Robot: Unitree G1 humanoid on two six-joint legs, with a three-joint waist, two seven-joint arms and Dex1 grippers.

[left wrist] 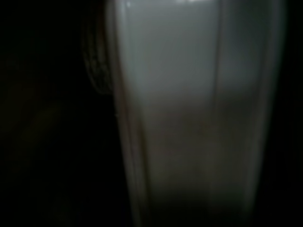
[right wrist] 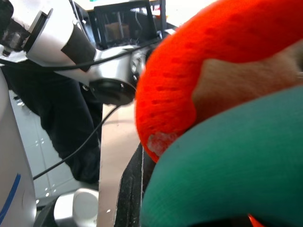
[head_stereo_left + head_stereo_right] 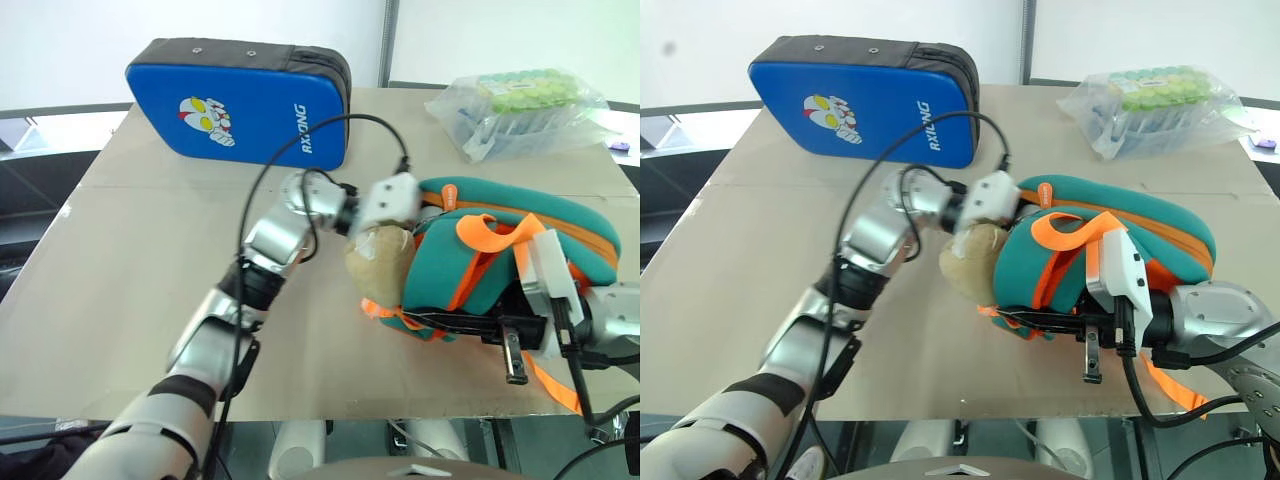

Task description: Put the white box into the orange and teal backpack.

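Note:
The orange and teal backpack lies on its side at the right of the table, its beige plush charm at the open end. My left arm's white wrist sits at that opening, above the charm; the fingers past it are hidden by the bag. In the dark left wrist view the white box runs lengthwise close in front of the camera, held in my left gripper. My right gripper is shut on the backpack's near lower edge, and orange and teal fabric presses against its camera.
A blue padded case with a cartoon stands at the back left. At the back right lies a clear plastic bag of green items. A black cable arcs above my left arm. The table's front edge runs just below the backpack.

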